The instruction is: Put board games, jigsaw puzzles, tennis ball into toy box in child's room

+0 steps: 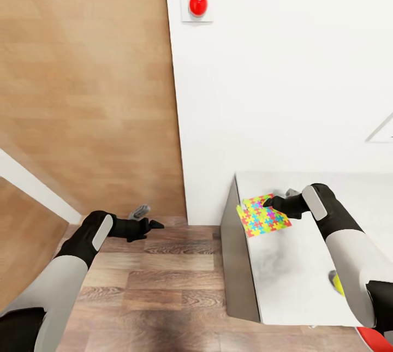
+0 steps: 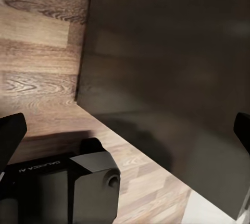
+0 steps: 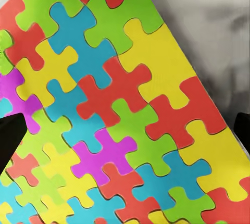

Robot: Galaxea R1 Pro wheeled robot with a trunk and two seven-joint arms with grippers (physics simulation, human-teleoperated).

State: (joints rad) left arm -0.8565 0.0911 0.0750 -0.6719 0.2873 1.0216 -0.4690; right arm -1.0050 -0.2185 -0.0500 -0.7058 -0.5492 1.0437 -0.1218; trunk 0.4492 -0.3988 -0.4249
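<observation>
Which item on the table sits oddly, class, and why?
The multicoloured jigsaw puzzle lies skewed at the table's far left corner, one corner jutting past the edge. The right claw hovers over it, fingers apart. A yellow-green ball peeks from behind the right arm. Nothing looks damaged.

A dark grey panel (image 2: 166, 88) stands over wood-plank floor (image 2: 36, 52) (shadowed below).

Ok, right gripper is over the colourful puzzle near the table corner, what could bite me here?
The jigsaw puzzle is thin and flat on the table, so the open right gripper may scrape or push it. It lies near the table's edge and could slide off. The tennis ball sits by the right forearm and might get knocked.
</observation>
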